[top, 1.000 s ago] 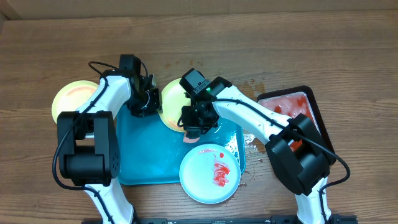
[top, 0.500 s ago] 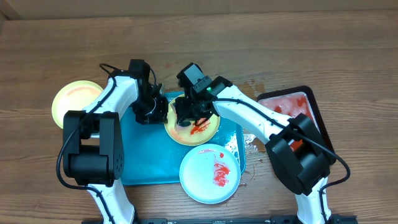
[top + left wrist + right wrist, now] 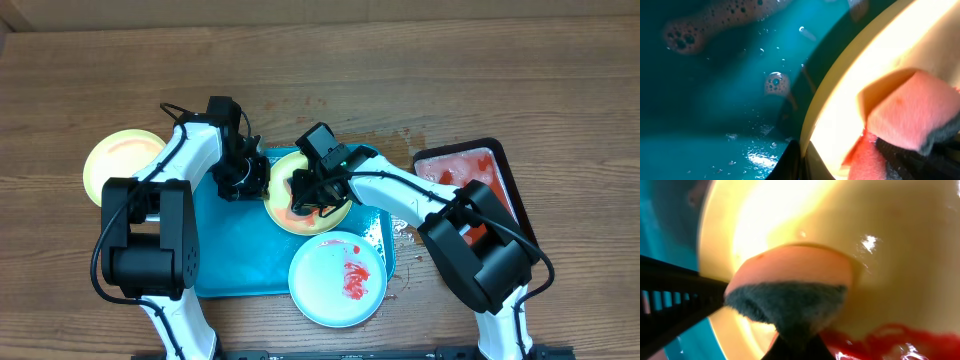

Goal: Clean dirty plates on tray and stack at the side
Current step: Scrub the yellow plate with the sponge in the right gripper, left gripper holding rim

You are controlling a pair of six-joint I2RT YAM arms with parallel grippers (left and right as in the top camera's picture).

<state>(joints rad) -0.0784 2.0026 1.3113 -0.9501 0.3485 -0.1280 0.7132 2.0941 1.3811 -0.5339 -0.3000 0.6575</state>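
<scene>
Arms angle inward, left gripper [image 3: 250,182] pinching yellow plate [image 3: 332,214], right gripper [image 3: 305,196] pinching sponge [image 3: 790,266] on it.

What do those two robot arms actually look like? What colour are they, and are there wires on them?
The left arm and right arm are smooth white tubes joined by chunky black joint blocks, with a big black boxy housing low on each. Thin black cables loop along them. The left gripper and right gripper are black. No lettering shows. A small green light sits near the right wrist.
</scene>
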